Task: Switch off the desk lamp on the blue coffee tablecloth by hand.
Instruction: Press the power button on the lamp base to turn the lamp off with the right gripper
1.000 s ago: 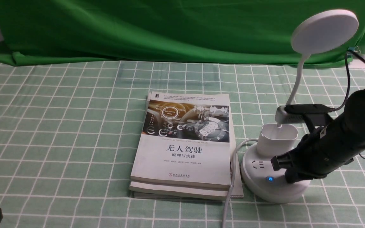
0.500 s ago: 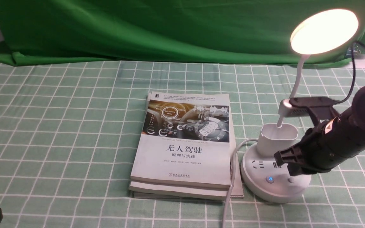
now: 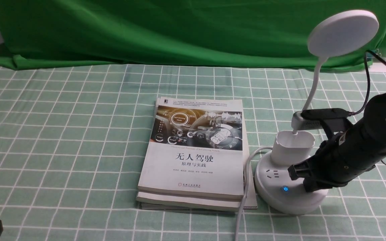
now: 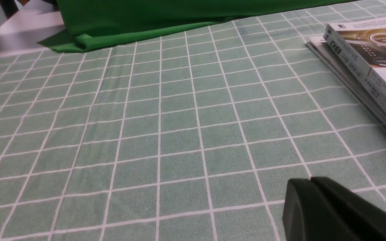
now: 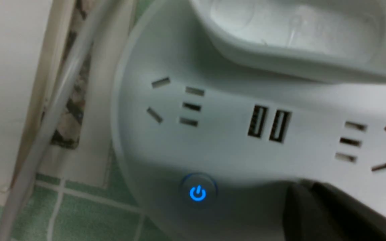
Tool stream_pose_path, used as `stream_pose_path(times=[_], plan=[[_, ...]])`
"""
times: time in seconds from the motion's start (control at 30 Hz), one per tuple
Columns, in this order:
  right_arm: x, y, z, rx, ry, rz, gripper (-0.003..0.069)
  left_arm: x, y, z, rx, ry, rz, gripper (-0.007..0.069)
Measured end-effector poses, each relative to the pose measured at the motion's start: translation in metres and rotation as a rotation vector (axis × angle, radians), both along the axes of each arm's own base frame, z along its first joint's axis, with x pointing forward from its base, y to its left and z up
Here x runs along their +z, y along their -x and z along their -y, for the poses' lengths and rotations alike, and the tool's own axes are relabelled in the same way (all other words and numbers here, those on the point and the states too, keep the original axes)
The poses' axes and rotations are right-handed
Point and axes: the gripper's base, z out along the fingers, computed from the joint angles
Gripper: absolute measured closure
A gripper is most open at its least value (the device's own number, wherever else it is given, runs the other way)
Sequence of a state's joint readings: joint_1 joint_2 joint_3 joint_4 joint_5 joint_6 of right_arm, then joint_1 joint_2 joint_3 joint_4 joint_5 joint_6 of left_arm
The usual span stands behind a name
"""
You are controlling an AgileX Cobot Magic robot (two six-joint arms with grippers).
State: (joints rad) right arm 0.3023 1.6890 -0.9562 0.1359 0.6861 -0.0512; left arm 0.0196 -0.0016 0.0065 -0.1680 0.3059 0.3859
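- Setup: white desk lamp (image 3: 293, 147) with thin bendy neck, cup-shaped holder and round socket base stands on the pale green, white-gridded tablecloth (image 3: 62, 140) covering the bench, at about 4 o'clock from cloth centre.
- Just beside it at 9 o'clock: a stack of grey-and-white paperback books (image 3: 196, 157). The white power cable (image 3: 243, 201) runs between the books and the base.
- Plain dark green backdrop cloth (image 3: 179, 30) lies along the 12 o'clock edge.
- Right hand (image 3: 305, 179): black fingers clenched together, nothing between them. Their tip rests on the top of the lamp base (image 3: 273, 192), at 3 o'clock of the blue-lit power button (image 3: 285, 189).
- The right wrist view agrees: the closed tip (image 5: 308, 194) lies on the white base, near the glowing symbol (image 5: 198, 193) but not on it.
- Left hand (image 4: 308, 187): clenched, empty, low over bare cloth at 7 o'clock, well apart from the lamp.
- Lamp state: flat round disc head (image 3: 343, 32) is plain white, with no glow and no light pool on the cloth.
- Judgement: the switch-off looks done. The blue ring is probably only the socket indicator.
- Left to do: lift the right hand clear without nudging the base, then confirm the head is dark.
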Motion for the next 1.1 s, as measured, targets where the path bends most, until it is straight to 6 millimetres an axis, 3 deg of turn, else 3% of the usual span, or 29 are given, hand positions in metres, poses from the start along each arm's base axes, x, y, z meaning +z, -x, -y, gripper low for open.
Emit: stream_pose_path(times=[0.33,0.63,0.93,1.1], plan=[[0.007,0.002,0.001,0.000,-0.006,0.025,0.0620,0.000,0.000,0.000,0.000,0.000,0.000,0.0624],[0.034,0.014,0.004,0.004,-0.030,0.098,0.0620,0.000,0.000,0.000,0.000,0.000,0.000,0.0624],[0.063,0.092,0.023,-0.008,-0.087,0.224,0.0620,0.000,0.000,0.000,0.000,0.000,0.000,0.0624],[0.075,0.121,0.033,-0.025,-0.135,0.355,0.0615,0.000,0.000,0.000,0.000,0.000,0.000,0.0624]])
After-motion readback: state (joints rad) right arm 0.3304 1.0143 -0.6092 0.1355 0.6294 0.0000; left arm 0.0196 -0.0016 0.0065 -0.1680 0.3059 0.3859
